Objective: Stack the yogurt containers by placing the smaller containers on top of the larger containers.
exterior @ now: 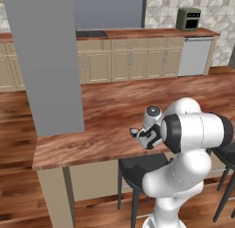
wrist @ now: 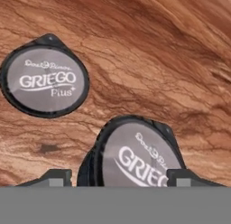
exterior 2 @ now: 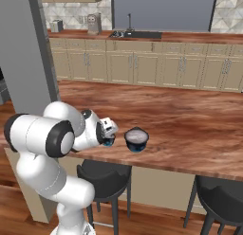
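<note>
A small dark yogurt container (wrist: 135, 157) with a grey "Griego" lid stands on the wooden counter, between my gripper's (wrist: 122, 177) two fingertips. The left fingertip (wrist: 56, 177) stands a little apart from the cup's wall and the right one reaches the lid's edge, so the jaws are open around it. The same small cup (exterior 2: 109, 143) sits just under the gripper (exterior 2: 109, 136) near the counter's front edge, and it also appears as the small cup (exterior: 134, 132) beside the gripper (exterior: 140, 135). The widest container (exterior 2: 136, 138) stands upright a short way to the right, apart from it, and its lid (wrist: 43, 81) appears at upper left.
The wooden island counter (exterior 2: 190, 130) stretches wide to the right and back. A grey pillar (exterior: 46, 61) rises at its left end. Dark stools (exterior 2: 104, 175) stand under the front edge. Cabinets, a sink and a small green oven (exterior: 188, 19) line the far wall.
</note>
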You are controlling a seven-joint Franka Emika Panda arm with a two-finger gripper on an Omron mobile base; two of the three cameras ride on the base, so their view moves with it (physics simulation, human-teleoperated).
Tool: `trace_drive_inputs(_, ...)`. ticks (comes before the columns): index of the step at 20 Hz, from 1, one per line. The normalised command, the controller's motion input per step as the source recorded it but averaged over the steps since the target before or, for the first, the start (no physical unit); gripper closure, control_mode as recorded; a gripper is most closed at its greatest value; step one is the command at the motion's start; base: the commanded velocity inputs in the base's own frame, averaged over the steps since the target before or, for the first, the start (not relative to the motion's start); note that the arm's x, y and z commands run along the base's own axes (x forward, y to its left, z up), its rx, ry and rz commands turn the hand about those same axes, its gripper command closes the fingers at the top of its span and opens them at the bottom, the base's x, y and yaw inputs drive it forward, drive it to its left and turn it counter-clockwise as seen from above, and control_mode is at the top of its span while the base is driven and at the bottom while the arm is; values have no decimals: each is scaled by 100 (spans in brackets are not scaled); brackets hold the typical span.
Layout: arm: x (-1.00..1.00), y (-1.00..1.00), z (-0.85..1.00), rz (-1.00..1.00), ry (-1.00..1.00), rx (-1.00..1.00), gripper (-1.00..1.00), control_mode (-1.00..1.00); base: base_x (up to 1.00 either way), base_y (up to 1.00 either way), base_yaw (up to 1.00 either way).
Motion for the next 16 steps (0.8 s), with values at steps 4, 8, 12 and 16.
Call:
trace_drive_inputs(4, 0, -2, -17, 0, -2, 0, 100, -100, 0, 0, 0)
trace_drive_inputs(8, 0, -9, -20, 0, 0, 0, 100, -100, 0, 0, 0)
trace_drive_inputs(12, 0, -9, -15, 0, -1, 0, 100, -100, 0, 0, 0)
trace_drive_inputs(16, -8, 0, 4, 0, -10, 0, 100, -100, 0, 0, 0)
